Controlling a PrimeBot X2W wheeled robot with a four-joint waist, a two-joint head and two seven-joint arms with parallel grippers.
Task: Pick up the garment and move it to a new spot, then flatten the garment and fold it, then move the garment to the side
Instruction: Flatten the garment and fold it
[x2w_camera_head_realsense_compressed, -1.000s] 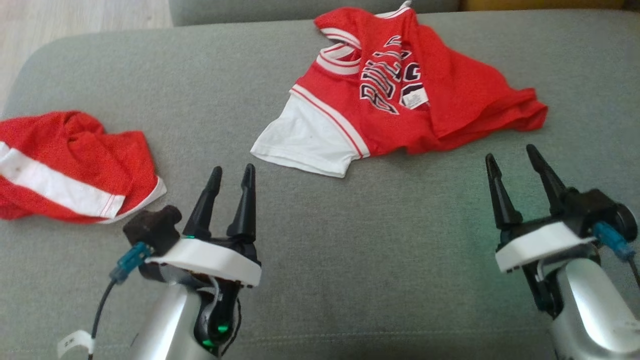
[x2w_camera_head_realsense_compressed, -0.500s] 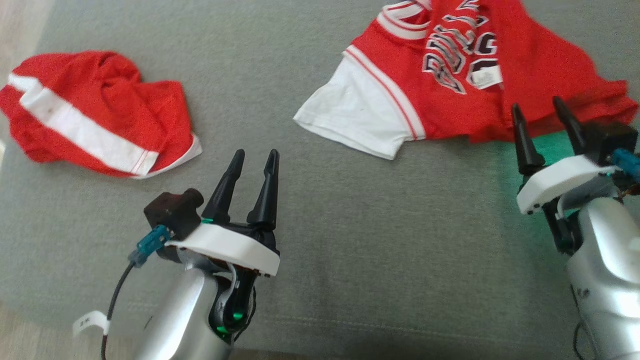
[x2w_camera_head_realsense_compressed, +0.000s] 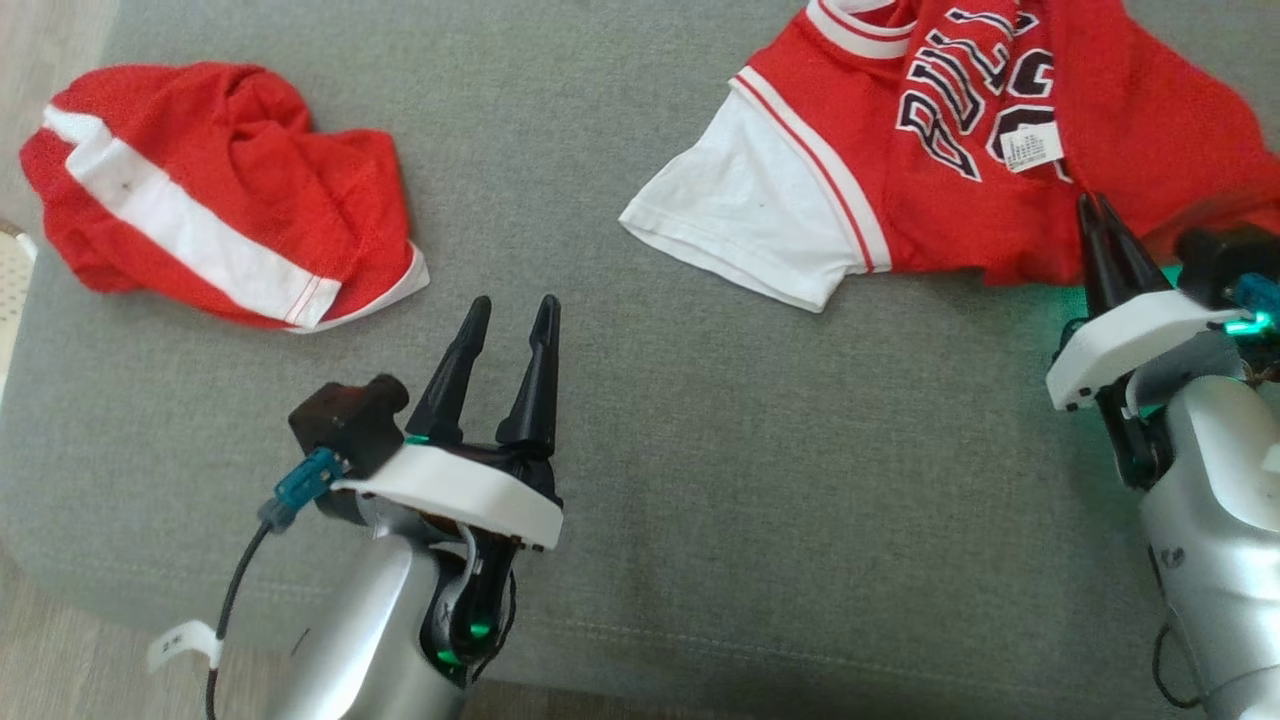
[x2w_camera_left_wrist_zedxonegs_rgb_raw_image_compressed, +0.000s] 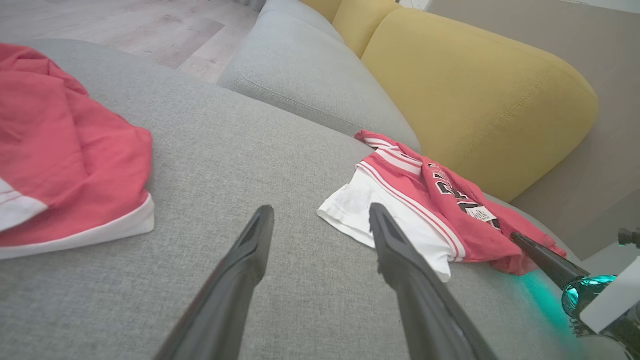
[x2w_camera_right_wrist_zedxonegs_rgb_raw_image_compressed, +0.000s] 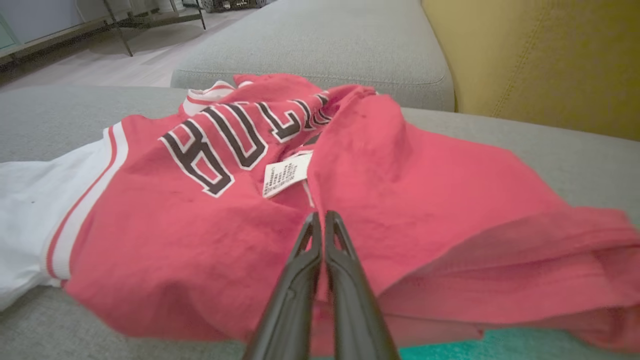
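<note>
Lying crumpled on the grey fabric sofa seat, the red short-sleeved jersey with white sleeve and dark block lettering occupies the upper right of the head view, its white care label exposed beside the lettering. The right end effector is clenched, with both dark fingers pressed together along their length. Its tips sit over the red fabric near the jersey's lower edge, just below the label; whether any cloth is pinched between them cannot be determined. The left end effector is fully released, fingers spread, and hovers above bare sofa fabric, grasping nothing and touching neither garment. A second red garment with a white band lies bunched at the far left, well apart from the jersey. A yellow cushion stands behind the seat.
</note>
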